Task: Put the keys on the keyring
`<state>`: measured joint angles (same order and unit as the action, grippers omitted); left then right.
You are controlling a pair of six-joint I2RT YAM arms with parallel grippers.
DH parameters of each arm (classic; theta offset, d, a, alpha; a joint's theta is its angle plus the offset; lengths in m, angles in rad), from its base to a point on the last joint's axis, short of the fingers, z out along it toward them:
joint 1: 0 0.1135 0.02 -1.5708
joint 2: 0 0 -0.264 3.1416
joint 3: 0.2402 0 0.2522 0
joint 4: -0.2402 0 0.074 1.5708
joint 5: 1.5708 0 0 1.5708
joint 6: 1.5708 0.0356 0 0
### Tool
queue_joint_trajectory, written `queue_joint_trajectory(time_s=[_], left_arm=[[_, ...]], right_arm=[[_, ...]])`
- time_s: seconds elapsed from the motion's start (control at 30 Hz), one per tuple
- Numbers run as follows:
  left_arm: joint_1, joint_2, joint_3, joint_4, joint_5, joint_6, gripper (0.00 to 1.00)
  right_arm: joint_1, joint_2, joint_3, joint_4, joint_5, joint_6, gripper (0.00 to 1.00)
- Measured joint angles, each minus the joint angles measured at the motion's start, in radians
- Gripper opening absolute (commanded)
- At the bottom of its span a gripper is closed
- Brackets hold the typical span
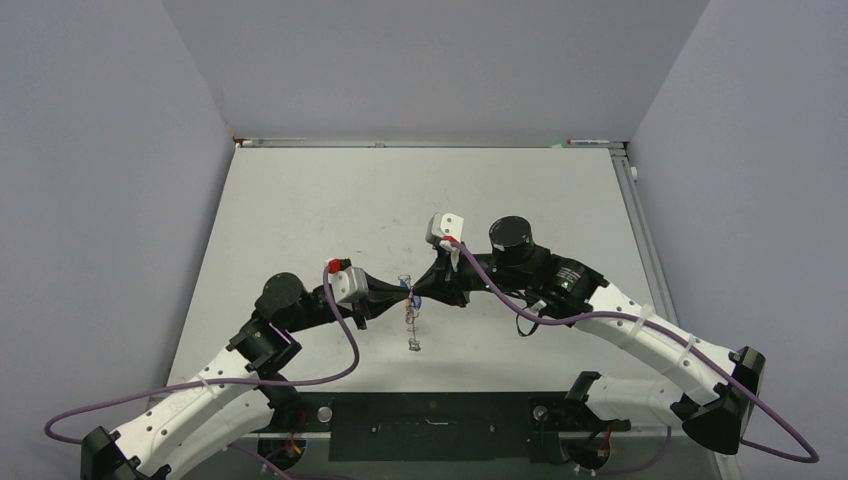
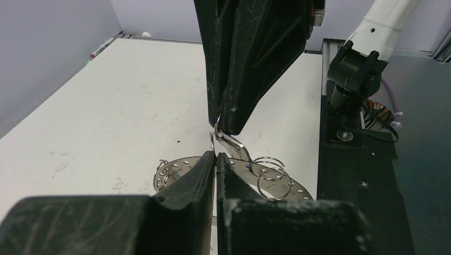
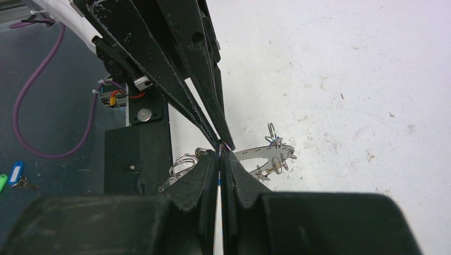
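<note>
Tightly shut, left hand [image 2: 215, 157] and right hand [image 2: 227, 125] meet over the keyring [image 3: 260, 153].

The top camera looks down from high above the near edge and sees the whole table [image 1: 300, 220]. The left wrist camera sits close behind the left pincer [image 2: 215, 159], looking along it. The right one does the same with the right pincer [image 3: 219, 156]. All share the spot where both meet.

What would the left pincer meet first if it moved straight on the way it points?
Most likely the right pincer, whose tips sit directly ahead of the left pincer, nearly tip to tip; the exact depth between them is unclear.
</note>
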<state>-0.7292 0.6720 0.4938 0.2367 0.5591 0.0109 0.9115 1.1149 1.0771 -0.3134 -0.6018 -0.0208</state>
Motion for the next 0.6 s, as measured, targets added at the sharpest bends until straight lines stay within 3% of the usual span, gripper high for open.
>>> queue_joint_trajectory(time_s=[0.6], left_arm=[[0.0,0.005,0.0,-0.001,0.0,0.0,0.0]], right_arm=[[0.006,0.024,0.0,0.0,-0.002,0.01,0.05]])
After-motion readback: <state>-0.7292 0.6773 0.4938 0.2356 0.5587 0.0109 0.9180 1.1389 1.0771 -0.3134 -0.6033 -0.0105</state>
